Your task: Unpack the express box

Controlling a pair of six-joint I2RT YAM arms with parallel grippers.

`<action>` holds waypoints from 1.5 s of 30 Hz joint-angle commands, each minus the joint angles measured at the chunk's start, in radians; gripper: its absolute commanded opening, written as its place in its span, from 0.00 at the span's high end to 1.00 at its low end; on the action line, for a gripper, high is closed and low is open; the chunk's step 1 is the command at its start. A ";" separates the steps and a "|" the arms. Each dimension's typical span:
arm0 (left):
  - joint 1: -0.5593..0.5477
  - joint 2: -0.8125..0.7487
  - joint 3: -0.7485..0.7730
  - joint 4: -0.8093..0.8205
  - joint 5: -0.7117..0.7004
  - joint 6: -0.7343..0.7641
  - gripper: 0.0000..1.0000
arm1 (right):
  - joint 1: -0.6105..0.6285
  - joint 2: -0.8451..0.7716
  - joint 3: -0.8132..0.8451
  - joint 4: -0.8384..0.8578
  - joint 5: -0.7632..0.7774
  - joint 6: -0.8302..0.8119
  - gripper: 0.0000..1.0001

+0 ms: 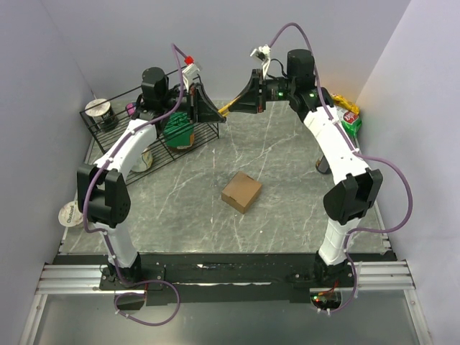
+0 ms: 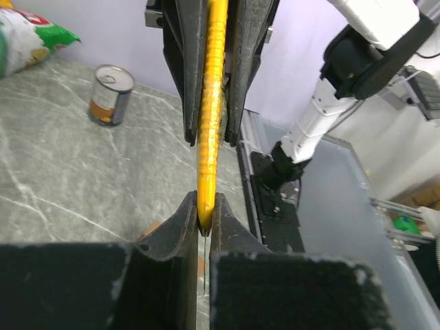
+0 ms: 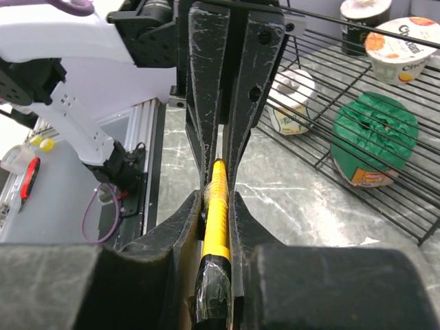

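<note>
Top external: a slim yellow ribbed tool [image 1: 228, 109] was clamped by left gripper [image 2: 204, 210] and right gripper [image 3: 218, 203] beside a black wire rack [image 1: 203, 138], and the small brown cardboard express box [image 1: 241, 192] was seen well apart from that rack.

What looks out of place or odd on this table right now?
Nothing looks spilled or damaged. The one oddity: a yellow-handled tool is clamped by both the left gripper and right gripper at once, in the air beyond the closed express box.
</note>
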 commanded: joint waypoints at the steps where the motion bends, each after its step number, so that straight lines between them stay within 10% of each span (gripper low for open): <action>1: -0.006 0.010 0.065 -0.150 -0.088 0.137 0.71 | 0.015 -0.017 0.099 -0.038 0.021 -0.012 1.00; 4: 0.003 -0.003 0.111 -0.390 -0.225 0.345 0.42 | -0.002 -0.055 0.093 -0.072 0.108 -0.026 1.00; 9: 0.034 -0.123 0.016 -0.497 -0.442 0.513 0.26 | -0.079 -0.118 0.037 -0.013 0.191 0.061 1.00; 22: -0.290 -0.439 -0.654 -0.635 -0.665 1.111 0.45 | -0.171 -0.427 -0.352 -0.129 0.737 -0.141 1.00; 26: -0.390 -0.361 -0.626 -0.691 -0.747 1.151 0.64 | -0.179 -0.488 -0.400 -0.176 0.826 -0.150 1.00; 31: -0.443 -0.237 -0.596 -0.612 -0.769 1.042 0.84 | -0.218 -0.508 -0.436 -0.195 0.501 -0.177 1.00; 37: -0.470 -0.180 -0.642 -0.563 -0.893 1.040 0.89 | -0.217 -0.623 -0.722 0.034 0.927 -0.073 1.00; 45: -0.349 -0.076 -0.590 -0.485 -1.039 1.021 0.89 | -0.219 -0.665 -0.814 0.060 0.951 -0.096 1.00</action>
